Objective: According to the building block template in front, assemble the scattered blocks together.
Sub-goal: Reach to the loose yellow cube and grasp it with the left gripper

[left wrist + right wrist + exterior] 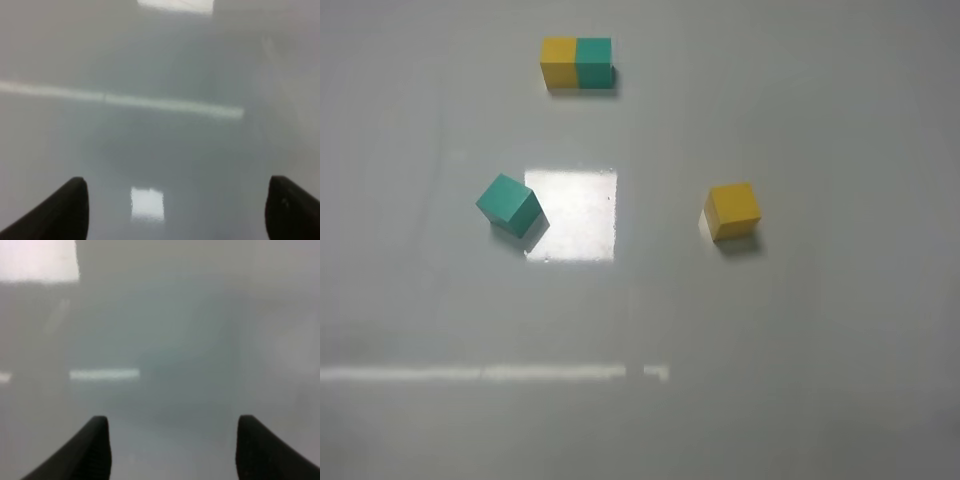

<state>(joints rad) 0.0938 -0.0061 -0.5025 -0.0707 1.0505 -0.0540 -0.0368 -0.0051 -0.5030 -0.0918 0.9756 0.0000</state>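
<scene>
We note the building block template (pixel 577 63) at the far side of the grey table (pixel 800 340), a little left of centre, its yellow half on the left and its teal half on the right. The teal cube (pixel 509 203) sits left of centre, turned askew. The yellow cube (pixel 733 210) sits right of centre, well apart from it. The left gripper (pixel 176 182) has its fingers spread wide over bare table. The right gripper (pixel 172 420) also has its fingers apart over bare table.
</scene>
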